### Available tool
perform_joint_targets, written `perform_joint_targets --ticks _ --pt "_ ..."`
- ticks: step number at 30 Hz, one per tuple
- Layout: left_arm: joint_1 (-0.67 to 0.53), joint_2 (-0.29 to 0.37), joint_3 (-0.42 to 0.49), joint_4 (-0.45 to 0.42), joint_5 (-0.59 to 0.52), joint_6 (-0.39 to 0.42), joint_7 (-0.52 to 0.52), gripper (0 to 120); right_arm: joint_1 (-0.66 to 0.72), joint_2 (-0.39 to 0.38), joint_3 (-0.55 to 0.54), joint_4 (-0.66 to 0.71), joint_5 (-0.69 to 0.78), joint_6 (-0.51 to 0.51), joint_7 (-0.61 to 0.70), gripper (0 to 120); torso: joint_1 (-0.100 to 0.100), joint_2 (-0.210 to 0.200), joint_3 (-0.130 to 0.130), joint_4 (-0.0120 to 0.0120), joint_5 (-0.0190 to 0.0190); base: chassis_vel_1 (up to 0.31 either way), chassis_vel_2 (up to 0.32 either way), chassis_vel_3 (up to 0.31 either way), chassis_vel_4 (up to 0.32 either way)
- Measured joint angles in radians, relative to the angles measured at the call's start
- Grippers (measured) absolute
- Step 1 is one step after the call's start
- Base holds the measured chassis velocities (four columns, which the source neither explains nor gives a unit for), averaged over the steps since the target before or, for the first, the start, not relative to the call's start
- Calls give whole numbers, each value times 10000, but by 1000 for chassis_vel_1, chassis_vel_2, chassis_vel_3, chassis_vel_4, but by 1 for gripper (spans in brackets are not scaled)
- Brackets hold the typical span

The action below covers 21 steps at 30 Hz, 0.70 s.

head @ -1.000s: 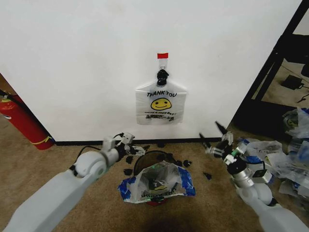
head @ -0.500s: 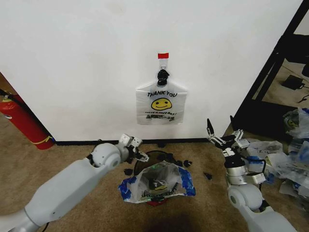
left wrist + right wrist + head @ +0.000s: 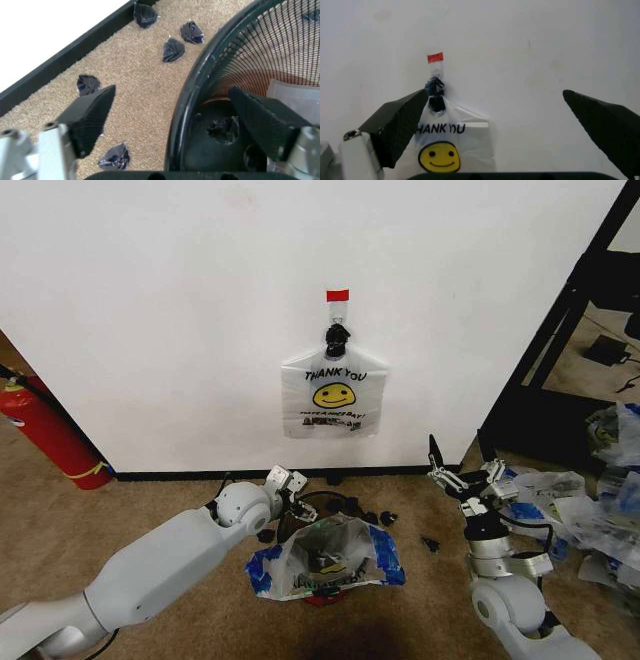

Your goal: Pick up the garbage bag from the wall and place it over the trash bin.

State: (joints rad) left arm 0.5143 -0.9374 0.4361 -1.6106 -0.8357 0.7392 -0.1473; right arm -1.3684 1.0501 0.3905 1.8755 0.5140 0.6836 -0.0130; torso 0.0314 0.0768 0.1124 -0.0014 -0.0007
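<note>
A thin translucent white plastic garbage bag [image 3: 334, 397] printed with a black "THANK YOU" and a yellow smiley hangs untouched from a small black hook [image 3: 337, 335] under a strip of red tape [image 3: 338, 296] on the plain white wall [image 3: 180, 310], as a two-armed robot squares up to it. In the past second the right hand [image 3: 463, 464] has turned a little, still pointing upward, fingers spread wide and released, and its wrist camera now frames the bag [image 3: 451, 140] squarely between the open fingers [image 3: 402, 123]. The right arm is now holding nearly still, and it remains well apart from the wall.

The left hand [image 3: 290, 485] has drawn in over the same second toward the small round dark mesh trash bin [image 3: 330, 502] on the tan carpet, and now hovers with its fingers [image 3: 92, 112] apart and empty, straddling the bin's rim [image 3: 195, 97]. A crumpled bag with blue patches [image 3: 325, 558] already lies across the front of the bin, and dark scraps [image 3: 172, 49] litter the floor by the black baseboard [image 3: 65, 60]. A red fire extinguisher [image 3: 45, 432] leans at the wall's left. The pick-up has not yet begun.
</note>
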Motion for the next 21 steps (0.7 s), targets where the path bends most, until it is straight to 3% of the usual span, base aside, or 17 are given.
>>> perform_joint_targets --ticks 6,17,21 --pt "114 -9 92 28 -201 -17 -442 59 30 24 65 -152 2 16 -18 100 0 0 0 0 -1 0 0 0 0" --pt "127 164 36 -218 -603 -23 -793 25 112 34 36 -286 2 17 -18 100 0 0 0 0 -1 0 0 0 0" --pt "360 144 -282 -495 -1433 -33 -1886 7 194 34 2 -414 3 17 -18 100 0 0 0 -2 0 0 0 0 0"
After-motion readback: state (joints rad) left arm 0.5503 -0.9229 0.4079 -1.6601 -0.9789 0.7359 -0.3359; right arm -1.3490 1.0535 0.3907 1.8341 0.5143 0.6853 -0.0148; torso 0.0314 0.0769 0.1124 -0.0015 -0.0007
